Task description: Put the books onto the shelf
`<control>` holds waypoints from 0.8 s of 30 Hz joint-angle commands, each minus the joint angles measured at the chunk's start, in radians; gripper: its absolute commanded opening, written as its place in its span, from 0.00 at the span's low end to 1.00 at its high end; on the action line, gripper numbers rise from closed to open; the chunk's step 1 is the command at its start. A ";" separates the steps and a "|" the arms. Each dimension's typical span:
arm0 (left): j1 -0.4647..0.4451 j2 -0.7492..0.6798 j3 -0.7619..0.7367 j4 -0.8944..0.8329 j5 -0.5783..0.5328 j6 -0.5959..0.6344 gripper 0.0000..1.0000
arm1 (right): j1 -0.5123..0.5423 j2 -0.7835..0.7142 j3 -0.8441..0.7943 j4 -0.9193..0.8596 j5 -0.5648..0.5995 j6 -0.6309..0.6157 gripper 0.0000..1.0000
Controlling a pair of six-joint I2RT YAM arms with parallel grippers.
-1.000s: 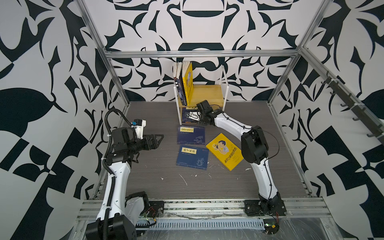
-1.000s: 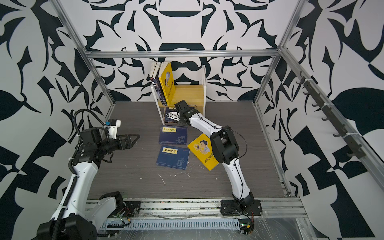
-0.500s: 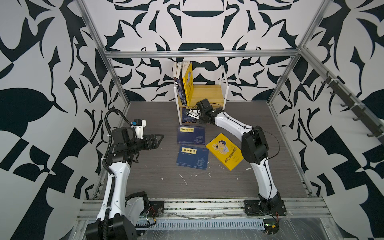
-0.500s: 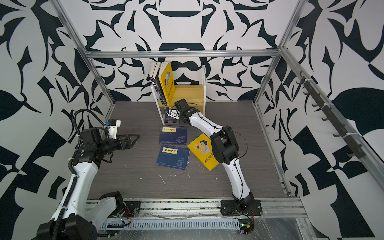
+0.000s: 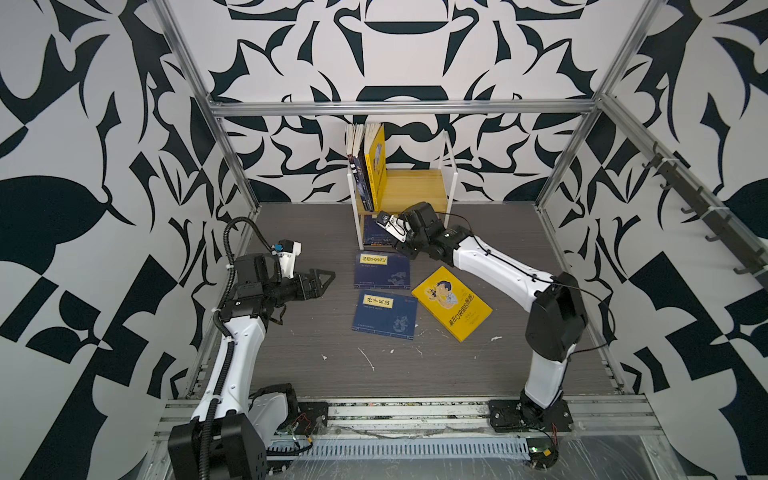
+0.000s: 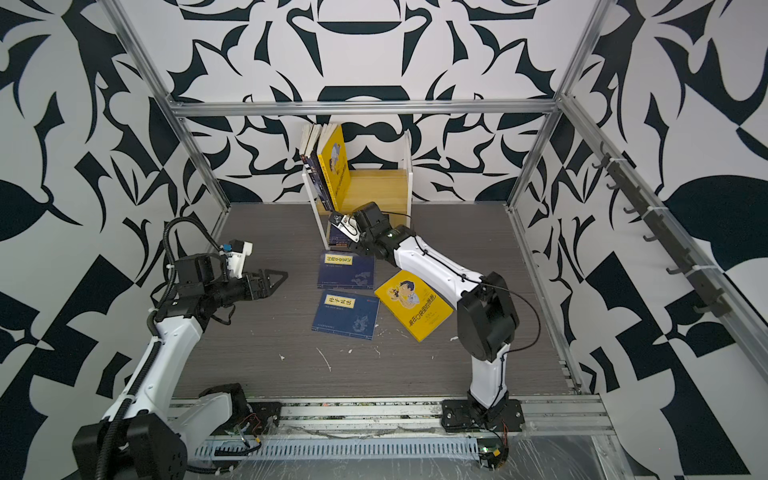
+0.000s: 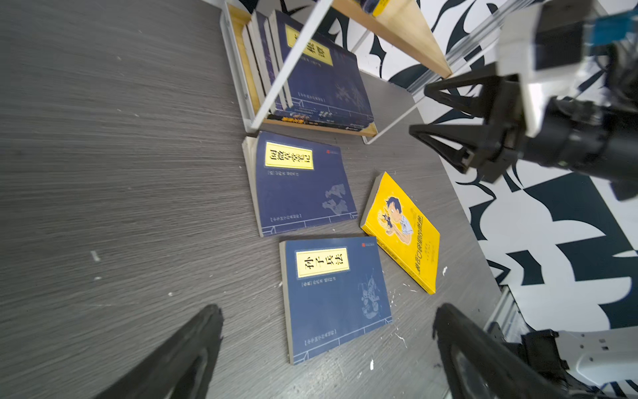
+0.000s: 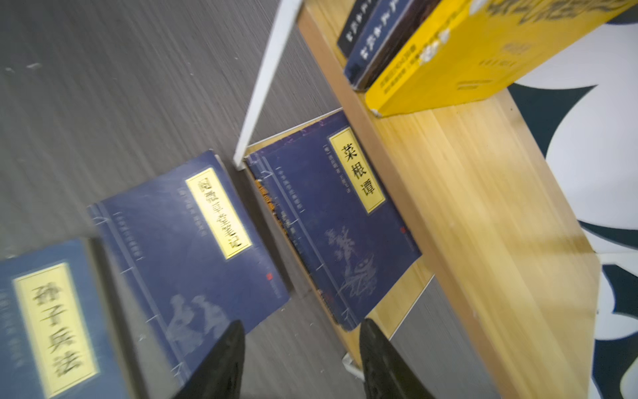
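Observation:
The shelf (image 5: 417,190) stands at the back wall. Its upper board holds upright books (image 5: 368,166), dark ones and a yellow one (image 6: 336,164). A navy book (image 8: 340,221) lies flat on a stack on the lower board (image 7: 366,130). Two navy books (image 5: 382,270) (image 5: 384,312) and a yellow book (image 5: 451,302) lie on the floor. My right gripper (image 8: 303,323) hovers open at the lower tier's front, with nothing between its fingers; the left wrist view shows this gripper (image 7: 418,111) too. My left gripper (image 5: 327,276) hangs open left of the floor books.
White scraps (image 5: 366,358) dot the dark wood-grain floor. Aluminium posts (image 5: 232,158) and patterned walls close in the sides and back. A rail (image 5: 415,409) with both arm bases runs along the front edge.
My right gripper's jaws have spread wider in front of the shelf's lower tier. The left arm has moved slightly to the right; the floor books have not moved.

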 commanded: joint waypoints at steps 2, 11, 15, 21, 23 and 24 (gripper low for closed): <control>-0.040 0.048 0.000 -0.023 0.024 0.006 0.99 | 0.053 -0.110 -0.148 0.066 0.094 0.284 0.68; -0.130 0.214 0.045 -0.064 0.026 -0.011 0.96 | 0.215 -0.252 -0.350 -0.030 0.181 0.686 0.66; -0.158 0.321 0.062 -0.080 0.009 -0.032 0.94 | 0.217 -0.319 -0.455 -0.056 0.116 0.935 0.62; -0.189 0.431 0.104 -0.083 -0.007 -0.097 0.91 | 0.200 -0.380 -0.637 0.052 -0.004 1.117 0.54; -0.193 0.457 0.112 -0.076 -0.030 -0.126 0.90 | 0.188 -0.370 -0.665 0.064 -0.020 1.144 0.53; -0.200 0.472 0.119 -0.074 -0.039 -0.139 0.89 | 0.182 -0.367 -0.679 0.072 -0.023 1.157 0.52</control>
